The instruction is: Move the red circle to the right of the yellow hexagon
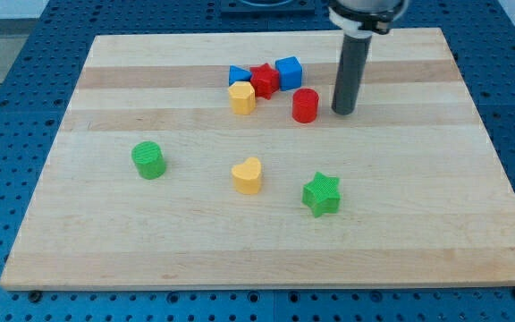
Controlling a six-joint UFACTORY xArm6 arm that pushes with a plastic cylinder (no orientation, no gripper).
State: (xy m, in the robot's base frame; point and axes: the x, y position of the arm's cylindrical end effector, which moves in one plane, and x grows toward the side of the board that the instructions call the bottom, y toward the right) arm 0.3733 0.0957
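The red circle (305,105) stands on the wooden board (105,250), a short way to the right of the yellow hexagon (241,97) and slightly lower in the view. My tip (343,111) rests on the board just to the right of the red circle, with a small gap between them. The dark rod rises from the tip towards the view's top.
A red star (264,79), a blue triangle-like block (238,75) and a blue cube (288,71) cluster just above the yellow hexagon. A green circle (148,159) is at the left, a yellow heart (248,175) in the middle, a green star (321,194) to its right.
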